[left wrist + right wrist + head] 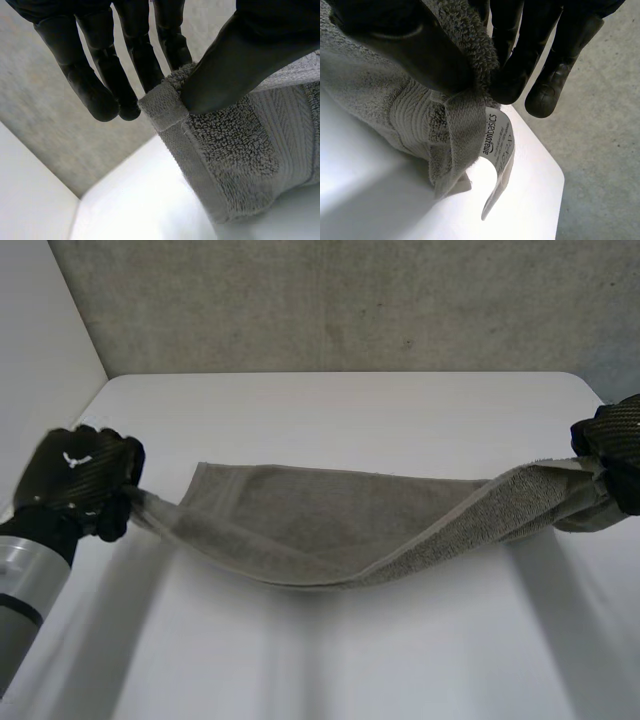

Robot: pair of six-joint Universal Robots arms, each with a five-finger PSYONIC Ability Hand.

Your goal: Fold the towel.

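While both of its ends are lifted, the grey-brown towel [340, 525] hangs stretched between the two hands over the white tabletop [350, 405], its middle sagging lowest and its long near edge curving down from either end; whether that sagging edge touches the surface under the towel cannot be told. At the towel's left end the left hand [80, 480] holds a hemmed corner: in the left wrist view the thumb presses the corner against one of the fingers [172, 40], while the others reach straight out beside the towel, touching no cloth. At the towel's right end the right hand [612, 440] grips the other corner: in the right wrist view the thumb clamps the bunched terry against the fingers [520, 60], which are curled in on it. A white printed label [497, 145] hangs from the towel's hem just below that pinch, curling free. Beyond the towel, past the tabletop's far edge, stands a rough grey wall [330, 300].
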